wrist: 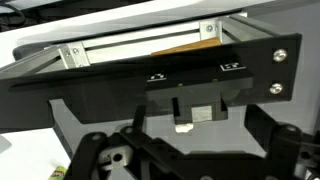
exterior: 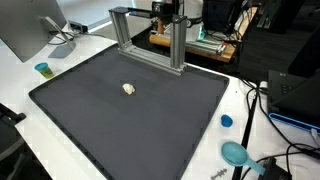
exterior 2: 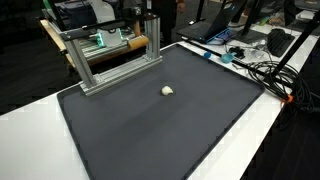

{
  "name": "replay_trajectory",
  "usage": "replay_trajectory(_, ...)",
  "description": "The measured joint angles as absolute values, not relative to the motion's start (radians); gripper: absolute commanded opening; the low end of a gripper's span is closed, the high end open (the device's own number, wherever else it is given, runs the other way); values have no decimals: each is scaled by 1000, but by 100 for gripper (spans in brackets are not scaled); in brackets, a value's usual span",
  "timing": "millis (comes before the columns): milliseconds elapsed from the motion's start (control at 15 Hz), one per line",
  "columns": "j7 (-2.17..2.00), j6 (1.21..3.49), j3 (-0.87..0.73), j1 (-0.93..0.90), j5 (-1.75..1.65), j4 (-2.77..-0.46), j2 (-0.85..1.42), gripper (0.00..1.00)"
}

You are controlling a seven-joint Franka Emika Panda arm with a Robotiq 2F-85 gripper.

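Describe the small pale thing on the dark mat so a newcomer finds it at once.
A large dark mat covers most of the white table, with an aluminium frame at its far edge. In front of that frame lies a small pale lump, alone on the mat. Its blue neighbours all sit off the mat, on the white table.

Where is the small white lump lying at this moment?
In both exterior views the lump lies alone near the middle of the dark mat, in front of the metal frame and apart from it.

The tool hangs with jaws spread wide.
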State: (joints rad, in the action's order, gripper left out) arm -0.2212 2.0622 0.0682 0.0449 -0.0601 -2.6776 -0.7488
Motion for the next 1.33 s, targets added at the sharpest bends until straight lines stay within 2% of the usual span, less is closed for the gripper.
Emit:
replay_trajectory(133,-221,2091,71,41,-60,-2692,-757,96)
replay_trajectory(333,-222,2141,77,36,-60,-2713,-765,77)
replay_trajectory(400,-222,2160,79,36,-60,-2721,-766,80)
replay_trajectory(667,-222,2206,86,36,-61,-2740,-759,81)
replay_trajectory(867,-221,2216,87,38,-65,-2746,-747,87)
replay_trajectory(1267,-173,2203,81,38,-65,-2746,-733,72)
replay_trajectory(1333,-161,2196,77,37,-65,-2746,-732,73)
